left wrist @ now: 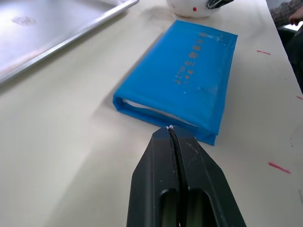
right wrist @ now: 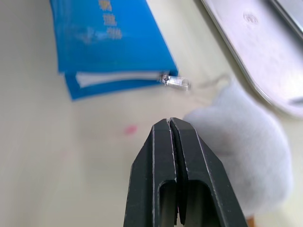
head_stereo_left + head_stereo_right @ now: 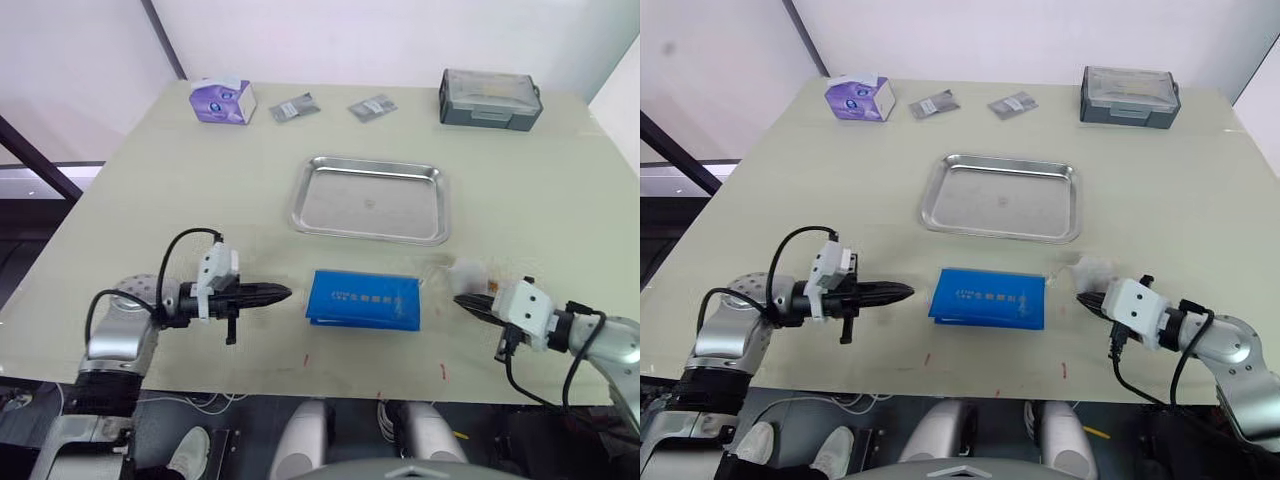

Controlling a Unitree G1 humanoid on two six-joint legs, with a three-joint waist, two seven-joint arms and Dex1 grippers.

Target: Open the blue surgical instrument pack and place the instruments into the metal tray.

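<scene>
Blue surgical instrument pack [image 3: 364, 299]: closed, flat on counter [image 3: 150, 190], just in front of empty metal tray [image 3: 370, 198], likely staged for opening. Left claw [image 3: 283, 293]: fingers pressed together, empty, tip just beside pack's left end. Right claw [image 3: 462, 300]: fingers together, empty, near pack's right end, beside a white fluffy tuft [image 2: 246, 142]. Instruments presumably inside, unseen

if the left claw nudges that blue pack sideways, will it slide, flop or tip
The blue surgical instrument pack lies flat and closed on the smooth table, so it would probably slide rather than tip. Its plastic cover and layered open edge, seen in the left wrist view, suggest it may flex or gape. It looks thick for a pouch, so likely somewhat heavy.
</scene>
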